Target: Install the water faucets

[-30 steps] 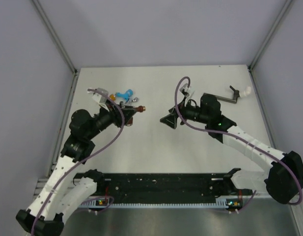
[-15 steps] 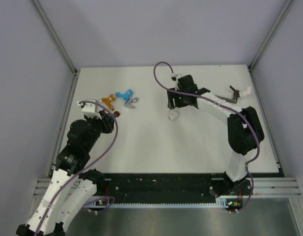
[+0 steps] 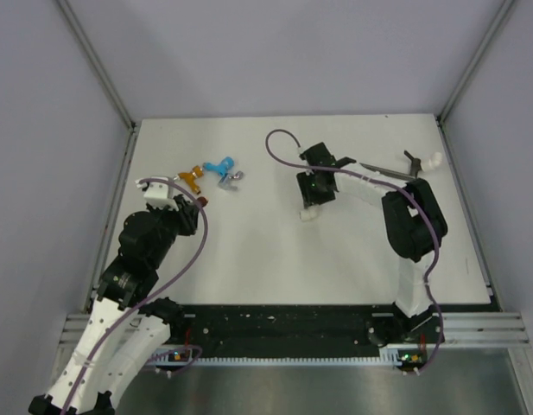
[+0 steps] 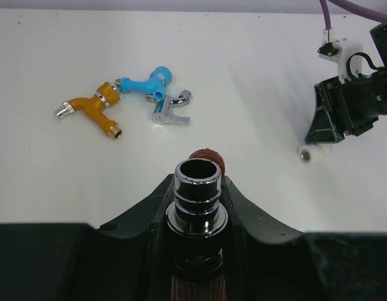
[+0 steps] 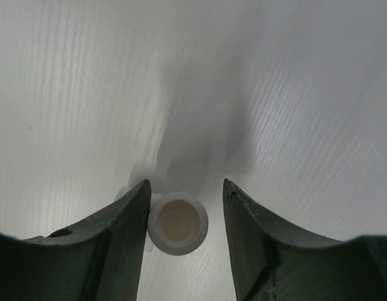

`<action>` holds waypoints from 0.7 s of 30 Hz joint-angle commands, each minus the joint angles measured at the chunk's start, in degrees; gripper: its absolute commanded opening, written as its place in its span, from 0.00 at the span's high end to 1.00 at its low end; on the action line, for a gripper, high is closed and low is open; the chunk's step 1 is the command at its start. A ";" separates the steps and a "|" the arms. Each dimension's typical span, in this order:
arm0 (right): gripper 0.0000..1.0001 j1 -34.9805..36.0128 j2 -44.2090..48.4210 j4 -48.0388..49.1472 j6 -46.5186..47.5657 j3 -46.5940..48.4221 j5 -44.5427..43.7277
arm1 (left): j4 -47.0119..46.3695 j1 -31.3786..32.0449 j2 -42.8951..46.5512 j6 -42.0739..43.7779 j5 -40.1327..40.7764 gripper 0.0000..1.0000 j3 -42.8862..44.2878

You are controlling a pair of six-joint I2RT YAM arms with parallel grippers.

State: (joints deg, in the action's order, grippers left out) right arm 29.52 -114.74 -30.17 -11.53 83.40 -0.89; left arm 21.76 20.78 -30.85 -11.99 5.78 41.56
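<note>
Robotics lab for sure, some kind of enclosed test cell rather than a workshop or someone's home. You've got a plain white table (image 3: 249, 259) boxed in by blank pale wall panels (image 3: 275, 52) with aluminium frame posts (image 3: 98, 67) at the corners. A left arm (image 3: 132, 259) and a right arm (image 3: 413, 220) are bolted onto a black rail (image 3: 283, 322) at the near edge, with purple cables (image 3: 268, 147) looping off them. The coloured faucets (image 3: 218, 164) on the table look like test props.
</note>
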 commanded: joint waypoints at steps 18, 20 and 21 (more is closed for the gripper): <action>0.42 6.43 33.07 5.92 -3.77 -23.01 -1.66 | -2.34 -0.12 1.49 0.91 -2.62 1.00 -0.07; 0.32 6.34 36.32 6.53 -3.15 -24.59 -1.58 | -2.34 -0.12 1.41 0.91 -2.53 1.00 0.01; 0.21 6.25 38.08 7.14 -3.41 -25.73 -1.49 | -2.42 -0.12 1.58 0.91 -2.44 1.00 0.01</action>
State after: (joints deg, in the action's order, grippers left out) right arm 36.18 -83.70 -27.07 -16.58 60.10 -0.49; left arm 21.74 20.73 -30.11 -11.81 3.86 41.56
